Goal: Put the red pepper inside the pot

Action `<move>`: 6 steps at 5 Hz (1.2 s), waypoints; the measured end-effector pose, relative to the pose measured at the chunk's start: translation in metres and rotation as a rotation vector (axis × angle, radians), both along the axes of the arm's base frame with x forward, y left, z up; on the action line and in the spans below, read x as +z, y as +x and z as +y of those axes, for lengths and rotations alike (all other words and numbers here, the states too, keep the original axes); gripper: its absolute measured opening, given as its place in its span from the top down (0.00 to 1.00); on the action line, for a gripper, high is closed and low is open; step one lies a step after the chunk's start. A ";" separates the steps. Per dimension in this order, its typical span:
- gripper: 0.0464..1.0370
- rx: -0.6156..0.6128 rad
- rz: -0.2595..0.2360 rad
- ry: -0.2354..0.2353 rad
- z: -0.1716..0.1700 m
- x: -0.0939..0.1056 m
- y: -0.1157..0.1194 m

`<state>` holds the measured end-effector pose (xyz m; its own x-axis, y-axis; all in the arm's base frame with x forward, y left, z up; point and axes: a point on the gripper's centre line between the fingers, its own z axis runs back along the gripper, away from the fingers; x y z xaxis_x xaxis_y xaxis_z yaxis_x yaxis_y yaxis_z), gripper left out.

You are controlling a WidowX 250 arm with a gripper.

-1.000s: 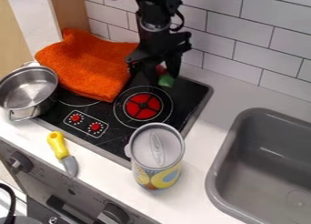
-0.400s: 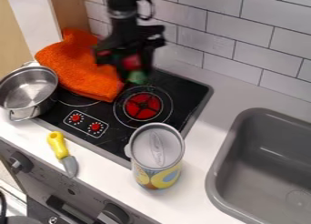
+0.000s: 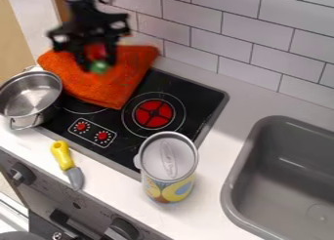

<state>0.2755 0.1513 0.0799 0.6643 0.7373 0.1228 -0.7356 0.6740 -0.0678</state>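
Looks like shiny, smooth metal on the pot [image 3: 29,100]. Reads as rough, matt cloth on the towel [image 3: 68,85], smooth plastic on the knife handle [image 3: 62,154]. Shows glossy on the cooktop [image 3: 196,95], smooth and satiny in the sink [image 3: 281,183].

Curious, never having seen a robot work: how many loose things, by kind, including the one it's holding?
Red pepper: 1
Pot: 1
Towel: 1
Knife: 1
Can: 1
Total: 5
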 end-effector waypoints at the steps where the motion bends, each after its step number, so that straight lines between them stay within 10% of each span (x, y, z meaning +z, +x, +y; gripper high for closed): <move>1: 0.54 -0.060 -0.011 -0.017 0.037 0.003 -0.016; 6: 0.54 -0.246 0.017 0.047 0.066 -0.028 -0.063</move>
<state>0.2127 0.2171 0.0518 0.8256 0.5466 0.1403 -0.5494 0.8353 -0.0213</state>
